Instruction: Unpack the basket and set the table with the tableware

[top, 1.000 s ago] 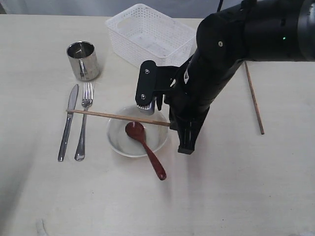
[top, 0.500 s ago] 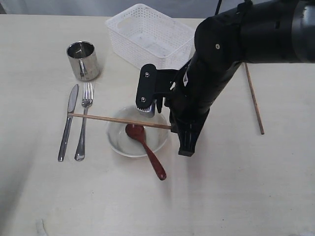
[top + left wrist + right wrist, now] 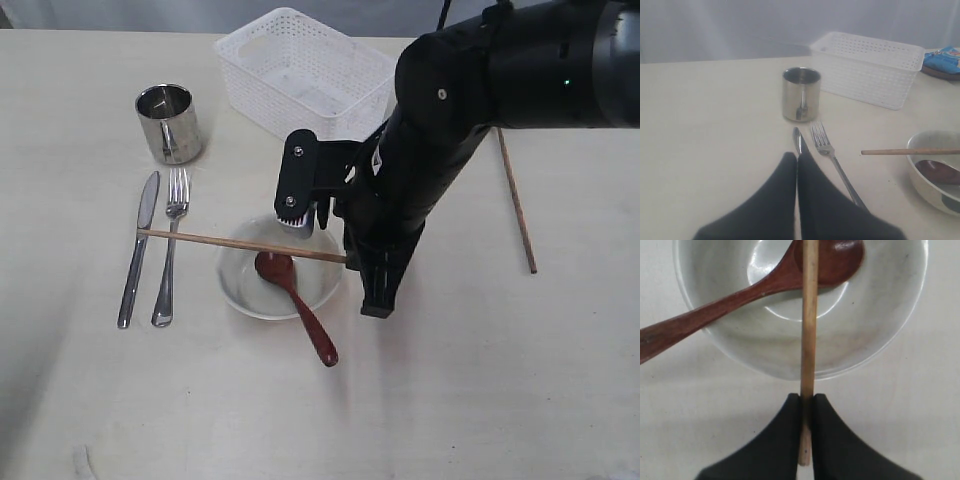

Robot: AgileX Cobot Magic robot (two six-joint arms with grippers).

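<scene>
the right pincer is clenched on the right end of a chopstick, which runs left over the bowl to the fork and knife. the other chopstick lies on the counter, well right.

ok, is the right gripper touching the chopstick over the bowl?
Touching. Right wrist view: the right gripper pinches the chopstick near its end from both sides, with no gap.

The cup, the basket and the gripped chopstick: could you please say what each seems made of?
The cup looks like polished steel, given its mirror-like reflections. The basket looks like white moulded plastic, with gridded holes. The chopstick looks like matt brown wood, perhaps bamboo; faint grain shows.
</scene>
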